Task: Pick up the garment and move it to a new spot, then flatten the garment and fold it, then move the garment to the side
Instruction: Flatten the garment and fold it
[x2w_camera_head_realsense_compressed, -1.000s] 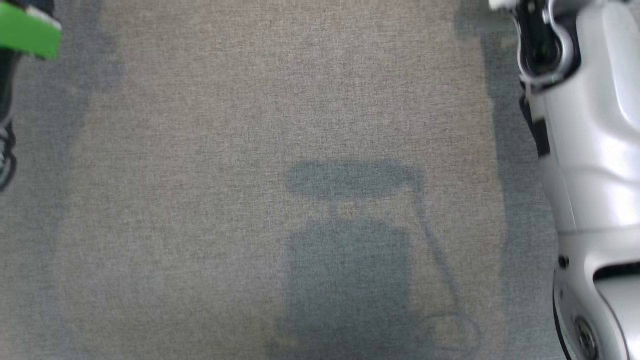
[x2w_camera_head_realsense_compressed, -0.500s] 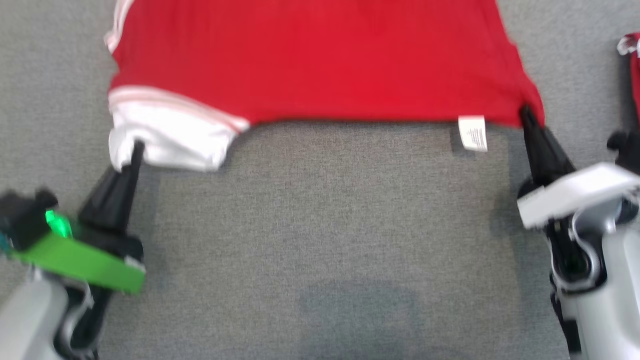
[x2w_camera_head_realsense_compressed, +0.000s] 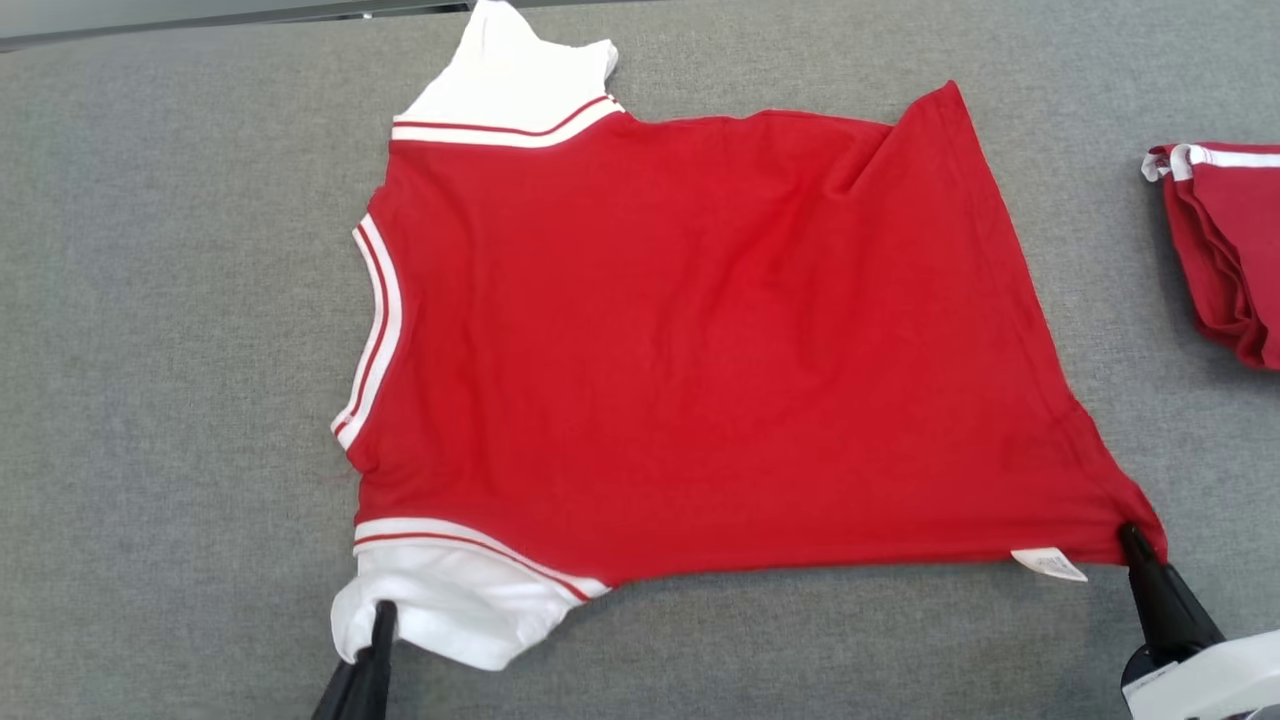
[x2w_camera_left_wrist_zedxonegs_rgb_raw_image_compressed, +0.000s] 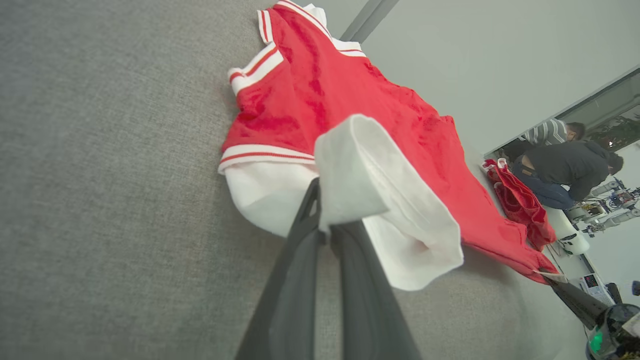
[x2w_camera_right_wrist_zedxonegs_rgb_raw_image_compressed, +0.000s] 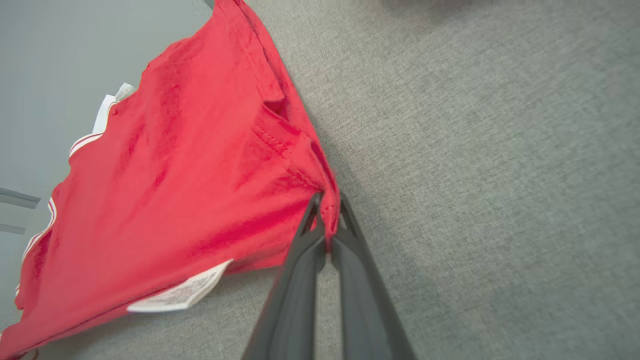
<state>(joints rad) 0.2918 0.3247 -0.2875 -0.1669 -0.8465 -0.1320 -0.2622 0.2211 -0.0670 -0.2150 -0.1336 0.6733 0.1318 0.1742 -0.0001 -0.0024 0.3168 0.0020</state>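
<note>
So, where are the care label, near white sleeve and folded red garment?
care label (x2w_camera_head_realsense_compressed: 1048, 565): head view, its middle.
near white sleeve (x2w_camera_head_realsense_compressed: 450, 600): head view, its middle.
folded red garment (x2w_camera_head_realsense_compressed: 1225, 250): head view, top layer.

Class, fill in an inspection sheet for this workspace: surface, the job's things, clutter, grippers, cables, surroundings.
Surface: grey cloth-covered table, smooth.
Job's things: red shirt spread nearly flat, a few wrinkles; label at its near hem.
Clutter: folded red clothes on the table, right of the shirt.
Grippers: left gripper shut on the near white sleeve; right gripper shut on the near hem corner.
Cables: nothing seen.
Surroundings: pale wall; two people bending over beyond the table.
</note>
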